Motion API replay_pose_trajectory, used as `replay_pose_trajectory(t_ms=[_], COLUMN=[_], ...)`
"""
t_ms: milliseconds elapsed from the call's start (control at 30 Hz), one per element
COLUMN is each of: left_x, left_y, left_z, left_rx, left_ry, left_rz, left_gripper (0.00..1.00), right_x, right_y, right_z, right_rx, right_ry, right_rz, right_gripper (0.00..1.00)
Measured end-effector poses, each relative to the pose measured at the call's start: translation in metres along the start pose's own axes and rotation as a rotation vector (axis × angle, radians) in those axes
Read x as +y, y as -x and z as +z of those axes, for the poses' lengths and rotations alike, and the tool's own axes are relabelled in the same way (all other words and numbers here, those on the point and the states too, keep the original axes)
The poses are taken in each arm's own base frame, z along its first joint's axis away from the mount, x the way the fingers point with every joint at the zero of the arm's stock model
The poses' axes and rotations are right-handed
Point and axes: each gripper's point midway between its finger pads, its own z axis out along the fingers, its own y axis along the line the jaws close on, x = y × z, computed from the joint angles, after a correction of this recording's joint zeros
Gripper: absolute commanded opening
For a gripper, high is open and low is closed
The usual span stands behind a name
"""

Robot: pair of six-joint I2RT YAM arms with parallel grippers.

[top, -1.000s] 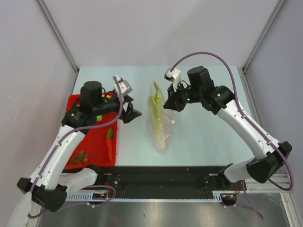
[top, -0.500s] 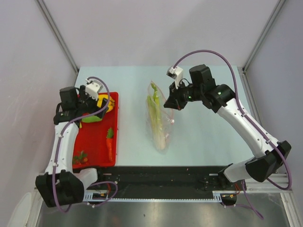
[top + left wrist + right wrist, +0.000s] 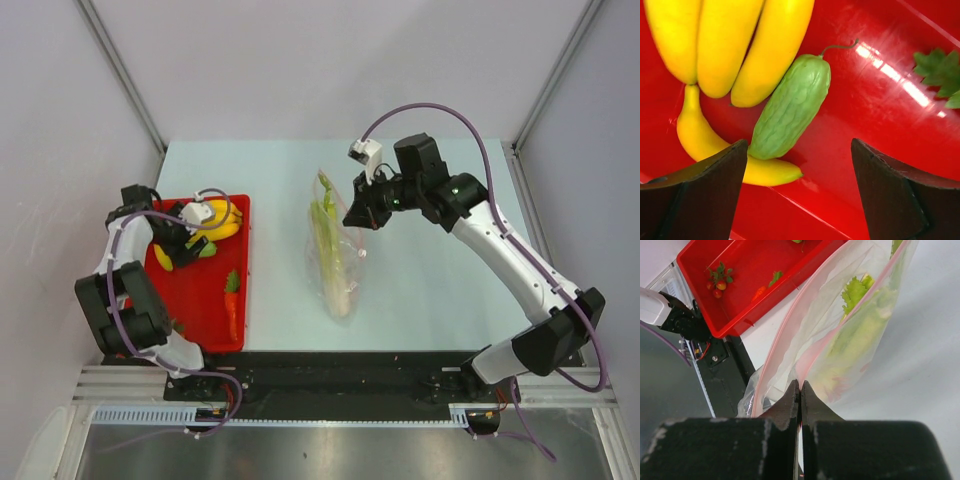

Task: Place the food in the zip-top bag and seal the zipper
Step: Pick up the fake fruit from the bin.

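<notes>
Left wrist view, and the left fingers (image 3: pixel 797 150) are wide open right over the red tray (image 3: pixel 880 110). A second ago that arm was over by the bag; it has swung back for another item. The green vegetable (image 3: pixel 792 105) lies between the two open fingers, just ahead of the tips. A single banana (image 3: pixel 705 145) pokes out from under it toward the left-hand finger, and the bunch of bananas (image 3: pixel 720 40) sits beyond. Nothing is gripped yet.

Across the tabletop (image 3: pixel 430 290), the right fingers (image 3: pixel 800 387) have barely budged, pinched tight on the edge of the clear bag (image 3: pixel 840 340) and keeping its mouth lifted. The pink zipper (image 3: pixel 855 309) runs away from those fingertips, unsealed. The leeks (image 3: pixel 325 235) are already inside.

So it looks like a fresh pick is starting, probably the green vegetable. The carrot (image 3: pixel 232 305) and cherry tomatoes (image 3: pixel 718 281) are still waiting in the tray, so there is plenty of loading left before sealing. The risk is that closing now catches the banana underneath as well.
</notes>
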Motion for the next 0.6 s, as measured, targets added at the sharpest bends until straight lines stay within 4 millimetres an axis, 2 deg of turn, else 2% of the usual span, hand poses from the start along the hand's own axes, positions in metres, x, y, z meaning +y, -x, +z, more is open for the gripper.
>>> replay_pose_trajectory(t_ms=[167, 233, 333, 400, 467, 600], left_x=[0.003, 0.005, 0.015, 0.022, 0.020, 0.001], left_y=[-0.014, -0.013, -0.002, 0.012, 0.025, 0.050], left_z=[0.019, 0.021, 0.022, 0.024, 0.027, 0.045], left_rx=[0.031, 0.027, -0.001, -0.040, -0.073, -0.133], left_ry=[-0.050, -0.053, -0.009, 0.066, 0.133, 0.213], left_rz=[0.082, 0.094, 0.132, 0.175, 0.228, 0.350], left_gripper=[0.86, 0.87, 0.94, 0.97, 1.00, 1.00], right_x=[-0.003, -0.004, -0.005, -0.006, -0.007, -0.012], right_y=[0.002, 0.002, 0.002, 0.002, 0.002, 0.002], right_z=[0.003, 0.004, 0.004, 0.005, 0.007, 0.011], right_rx=[0.003, 0.003, 0.003, 0.006, 0.009, 0.015], right_ry=[0.001, 0.002, 0.003, 0.003, 0.003, -0.001], right_rz=[0.012, 0.013, 0.016, 0.018, 0.020, 0.028], right_gripper=[0.00, 0.00, 0.00, 0.00, 0.00, 0.00])
